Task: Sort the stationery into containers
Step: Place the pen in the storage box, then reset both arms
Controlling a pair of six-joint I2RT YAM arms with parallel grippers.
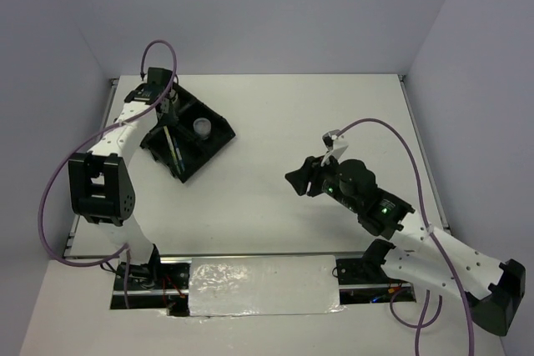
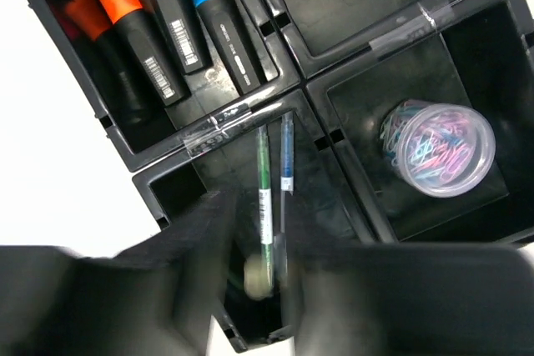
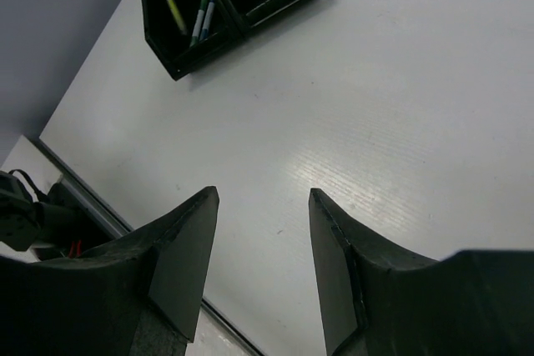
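1. Orange-capped highlighter (image 2: pixel 138 43) and pink-capped highlighter (image 2: pixel 173 22): a white barcode on each black barrel, digits unreadable.
2. Blue-capped highlighter (image 2: pixel 224 35): a line of white print, illegible.
3. Green pen (image 2: pixel 264 193): a white label band, nothing legible.

The white-and-black left arm (image 1: pixel 125 127) and right arm (image 1: pixel 434 256) have smooth white parts and chunky black joints. A thin purple cable (image 1: pixel 159 42) runs along each. Tiny green lights (image 1: pixel 385 203) glow on the right one. The left gripper (image 2: pixel 254 231) and right gripper (image 3: pixel 263 198) have thick black wedge fingers (image 3: pixel 179 256).
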